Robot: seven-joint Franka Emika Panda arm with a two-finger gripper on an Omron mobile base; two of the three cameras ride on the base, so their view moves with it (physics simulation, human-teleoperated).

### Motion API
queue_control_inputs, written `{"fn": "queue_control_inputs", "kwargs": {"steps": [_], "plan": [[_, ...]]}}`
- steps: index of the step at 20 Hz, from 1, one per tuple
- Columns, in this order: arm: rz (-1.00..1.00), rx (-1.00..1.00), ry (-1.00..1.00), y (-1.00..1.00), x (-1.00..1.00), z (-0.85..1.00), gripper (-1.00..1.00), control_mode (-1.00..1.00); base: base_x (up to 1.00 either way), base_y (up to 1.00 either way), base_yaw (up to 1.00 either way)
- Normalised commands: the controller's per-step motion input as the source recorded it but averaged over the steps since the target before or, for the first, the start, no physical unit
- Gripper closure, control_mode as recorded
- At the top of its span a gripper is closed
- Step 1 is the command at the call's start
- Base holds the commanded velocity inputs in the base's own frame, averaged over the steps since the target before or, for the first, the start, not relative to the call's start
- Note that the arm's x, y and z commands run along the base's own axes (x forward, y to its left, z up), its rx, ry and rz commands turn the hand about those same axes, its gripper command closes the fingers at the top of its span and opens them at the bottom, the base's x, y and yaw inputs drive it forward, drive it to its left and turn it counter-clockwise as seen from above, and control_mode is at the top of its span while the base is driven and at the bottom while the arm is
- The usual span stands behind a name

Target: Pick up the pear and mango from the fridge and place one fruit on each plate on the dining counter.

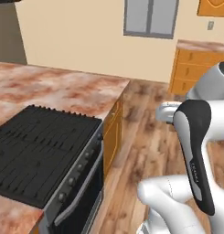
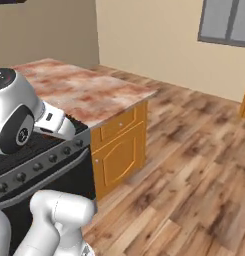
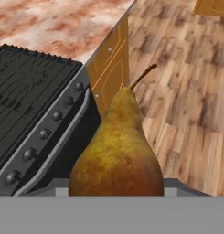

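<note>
Holding the pear [image 3: 117, 151] close in front of its camera, the end effector [image 3: 117, 194] carries the fruit above the wooden floor [image 3: 186, 105] beside the range. Its fingertips are hidden behind the fruit and the lower edge of the hand view, so the width of the jaws cannot be read, but the pear sits fixed between them with its stem pointing toward one o'clock. The fruit is golden brown with a reddish flush and darker speckles.

At ten o'clock from the pear in the hand view lies the black cooktop [image 3: 26, 91], with a row of round dark knobs [image 3: 42, 134] and a grey oven handle [image 3: 58, 151] running along its front. Beyond it, toward eleven o'clock, stretches the reddish-brown and cream marbled top of the table [image 3: 63, 23], carried on an orange wooden base with a panelled door [image 3: 114, 73].

From the left base view the white arm [image 1: 195, 151] rises at four o'clock, its dark cover bearing a small line of lettering too blurred to read. The cooktop [image 1: 35, 151] sits at eight o'clock, the table [image 1: 58, 87] above it. At twelve o'clock a grey window [image 1: 150, 18] hangs in the cream wall, and at two o'clock stands another orange cabinet [image 1: 193, 68] with drawers.
</note>
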Motion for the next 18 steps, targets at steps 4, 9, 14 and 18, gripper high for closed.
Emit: {"fn": "queue_control_inputs", "kwargs": {"steps": [4,9,14,18], "plan": [[0.0,0.0,0.0,0.0,0.0,0.0,1.0,1.0,-0.4,0.0,0.8],[0.0,0.0,0.0,0.0,0.0,0.0,1.0,1.0,-0.38,0.0,0.8],[0.0,0.0,0.0,0.0,0.0,0.0,1.0,1.0,-0.46,0.05,0.78],[0.0,0.0,0.0,0.0,0.0,0.0,1.0,1.0,-0.41,0.14,0.79]]}}
